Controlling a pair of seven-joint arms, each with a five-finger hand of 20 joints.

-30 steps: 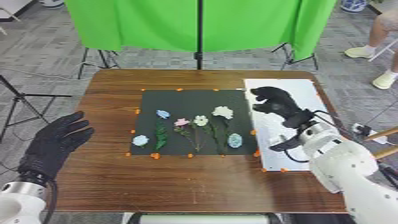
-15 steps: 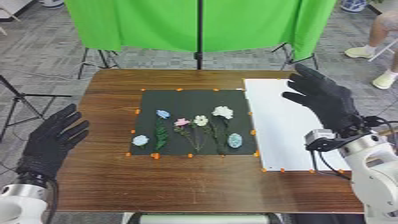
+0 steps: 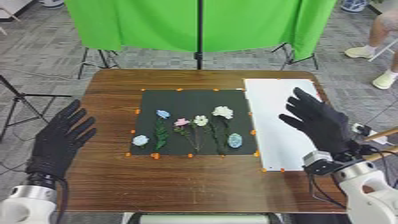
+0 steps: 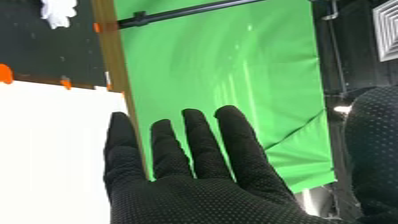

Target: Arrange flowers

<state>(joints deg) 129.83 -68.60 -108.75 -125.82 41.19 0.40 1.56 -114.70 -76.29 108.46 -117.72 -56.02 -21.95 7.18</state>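
Presently, right hand (image 3: 322, 131) spread wide above white sheet (image 3: 274, 135); left hand (image 3: 55, 150) wide near table edge (image 3: 99, 90); flowers (image 3: 223, 112) lie on black mat (image 3: 182, 99).

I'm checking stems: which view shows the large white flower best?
The head view: the large white flower lies whole, bloom and stem, on the black mat. The right wrist view catches part of its bloom, cut by the edge.

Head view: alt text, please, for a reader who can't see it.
Blue, pink and white flowers lie on a black mat on a brown table, next to a white sheet. The robot's left hand, open, hovers by the table's left edge; its right hand, also open, is over the sheet's right side. A green cloth hangs behind.
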